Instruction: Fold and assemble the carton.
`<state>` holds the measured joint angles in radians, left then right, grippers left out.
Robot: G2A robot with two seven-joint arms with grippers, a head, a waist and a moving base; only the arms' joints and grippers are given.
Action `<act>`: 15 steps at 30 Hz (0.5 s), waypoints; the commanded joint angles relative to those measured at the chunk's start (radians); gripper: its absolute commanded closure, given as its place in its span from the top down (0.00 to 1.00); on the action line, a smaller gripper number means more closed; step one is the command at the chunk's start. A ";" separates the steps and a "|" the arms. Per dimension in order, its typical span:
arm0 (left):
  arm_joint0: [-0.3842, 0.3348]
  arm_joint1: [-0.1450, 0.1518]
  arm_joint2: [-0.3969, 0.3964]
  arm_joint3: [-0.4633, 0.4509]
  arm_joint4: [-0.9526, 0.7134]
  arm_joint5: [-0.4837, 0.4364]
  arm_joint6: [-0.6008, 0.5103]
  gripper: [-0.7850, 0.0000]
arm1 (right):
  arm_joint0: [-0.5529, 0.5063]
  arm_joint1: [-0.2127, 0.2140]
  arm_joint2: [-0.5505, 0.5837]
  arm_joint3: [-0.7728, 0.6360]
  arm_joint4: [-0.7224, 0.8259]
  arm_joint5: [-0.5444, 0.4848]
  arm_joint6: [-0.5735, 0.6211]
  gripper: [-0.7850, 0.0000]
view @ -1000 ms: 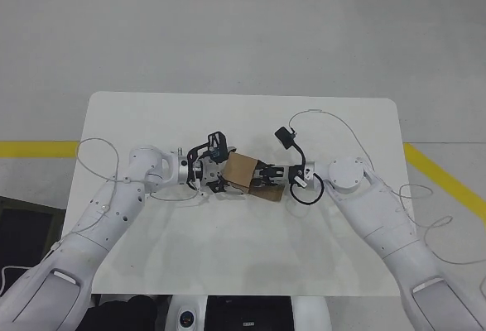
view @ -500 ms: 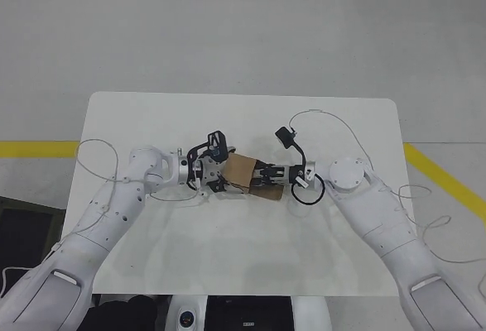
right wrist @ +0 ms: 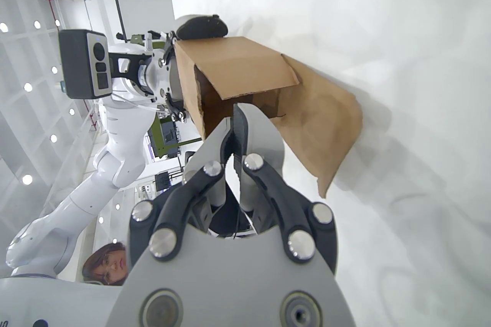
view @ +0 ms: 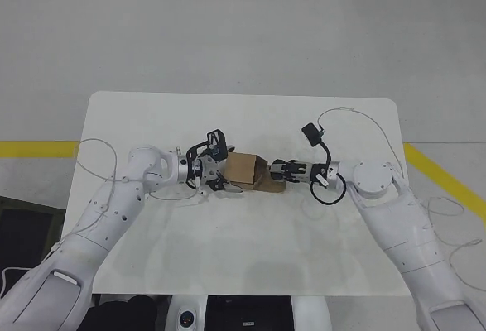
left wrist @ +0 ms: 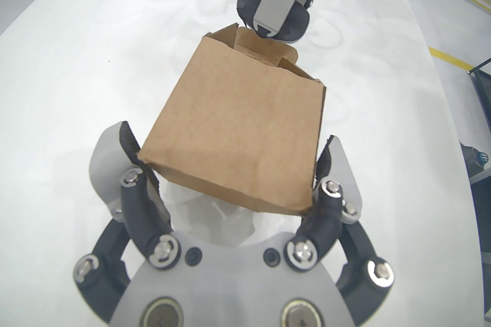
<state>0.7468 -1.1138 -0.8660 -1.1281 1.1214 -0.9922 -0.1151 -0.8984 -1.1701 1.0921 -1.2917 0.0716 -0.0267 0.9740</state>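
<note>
Cardboard carton (view: pixel 243 170) lies mid-way along the bench (view: pixel 226 116), one end between the open fingers of the left claw (left wrist: pixel 228 156), the right claw (right wrist: pixel 236 114) pressed together and empty at its open mouth; flap closing appears to be in hand, next calling for the outlying flap (right wrist: pixel 326 129) to be folded inward.

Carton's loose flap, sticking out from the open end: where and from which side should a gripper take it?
I'd pinch the flap at its free outer edge, coming from the open end where the right gripper is. It juts past the carton, and the open left gripper straddles the far end.
</note>
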 commanded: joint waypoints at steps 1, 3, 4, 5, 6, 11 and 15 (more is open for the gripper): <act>0.002 0.001 -0.002 -0.001 0.003 -0.003 0.002 1.00 | 0.015 -0.003 -0.010 0.021 -0.002 -0.006 -0.007 0.00; 0.001 0.001 -0.006 -0.002 0.003 -0.007 0.003 1.00 | 0.035 -0.010 -0.026 0.048 0.005 -0.019 -0.016 0.00; 0.002 0.002 -0.008 -0.001 0.002 -0.008 0.003 1.00 | 0.046 -0.013 -0.035 0.064 -0.001 -0.022 -0.024 0.00; 0.002 0.002 -0.010 -0.001 0.001 -0.009 0.002 1.00 | 0.057 -0.016 -0.042 0.079 -0.001 -0.026 -0.028 0.00; 0.002 0.002 -0.011 0.000 0.001 -0.010 0.001 1.00 | 0.068 -0.019 -0.049 0.093 0.002 -0.032 -0.030 0.00; 0.004 0.003 -0.016 -0.001 0.000 -0.014 -0.002 1.00 | 0.113 -0.032 -0.083 0.148 0.006 -0.054 -0.022 0.00; 0.006 0.002 -0.015 -0.003 0.000 -0.015 -0.004 1.00 | 0.137 -0.039 -0.106 0.169 0.005 -0.061 0.022 0.00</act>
<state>0.7519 -1.1116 -0.8816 -1.1308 1.1219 -1.0080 -0.1188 -0.7643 -1.2078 0.9906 -1.1246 0.0777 -0.0898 0.9853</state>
